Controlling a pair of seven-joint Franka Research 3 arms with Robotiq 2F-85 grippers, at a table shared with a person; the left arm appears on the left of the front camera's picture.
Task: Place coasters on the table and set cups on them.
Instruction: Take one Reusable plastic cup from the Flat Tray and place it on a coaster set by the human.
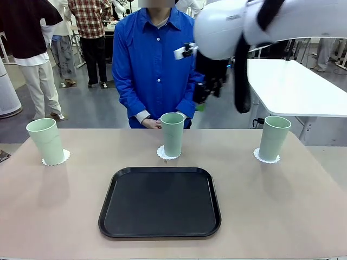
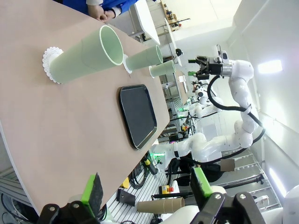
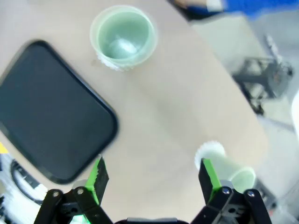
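Three tall mint-green plastic cups (image 1: 172, 134) stand upright on lacy white paper coasters (image 1: 163, 154) along the beige table (image 1: 282, 206), at twelve o'clock from the black tray (image 1: 160, 202). Both grippers (image 3: 152, 175) hang wide and empty; the right is nearer.

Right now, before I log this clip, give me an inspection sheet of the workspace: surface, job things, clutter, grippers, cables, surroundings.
Surface: beige-pink table, flat, no spills seen.
Job's things: three cups, each upright on its own coaster: left cup on left coaster, middle cup on middle coaster, right cup on right coaster.
Clutter: black tray in front of the middle cup, nothing on it.
Grippers: right gripper open, raised above the table's far edge, holding nothing; left gripper open, off the table's left end, holding nothing.
Cables: black cable along the right arm.
Surroundings: person in blue at the far side, hands clasped; white table behind.
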